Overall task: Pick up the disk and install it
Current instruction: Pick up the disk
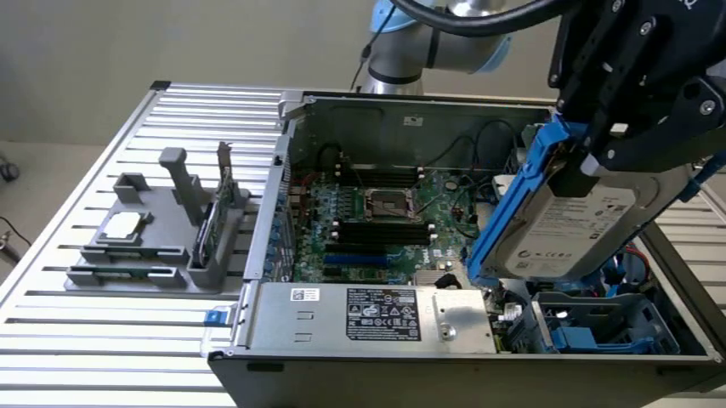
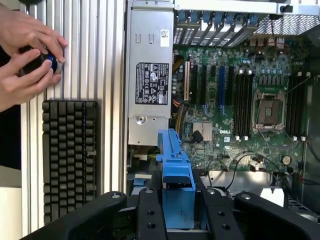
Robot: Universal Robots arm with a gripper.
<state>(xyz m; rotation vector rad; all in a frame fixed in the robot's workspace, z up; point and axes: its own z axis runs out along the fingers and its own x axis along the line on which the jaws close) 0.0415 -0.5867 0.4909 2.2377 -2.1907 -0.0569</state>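
**Disk.** The disk (image 1: 573, 225) is found clear of all surfaces, held aloft over the open case (image 1: 397, 110) at the exterior view's right. It is tilted, with the white label turned toward the exterior camera. Its lower end hangs over the corner of the case that holds the drive bay (image 1: 618, 319). A second blue carrier (image 1: 579, 337) is seen seated in that bay, apart from the disk.

**Gripper.** The gripper (image 1: 601, 157) is clenched on the upper part of the disk. In the wrist view the disk's blue frame is seen clamped between the two black fingers (image 2: 150, 212), one on each side.

**Case.** The case is laid on its side on a slatted table (image 1: 182, 110). The motherboard (image 1: 375, 217) is exposed, with a socket (image 1: 383, 202) near its middle. The power supply (image 1: 375, 314) is mounted along the near edge of the case.

**Surroundings.**
- A grey fixture (image 1: 170, 234) is stood on the table at the exterior view's left, apart from the case. A small square chip (image 1: 122, 225) is noted resting on it.
- In the wrist view a keyboard (image 2: 70, 155) is seen on the power-supply side of the case.
- Two hands (image 2: 30, 37) of a person are closed round a small dark object (image 2: 45, 62) with a blue part. What that object is cannot be told.
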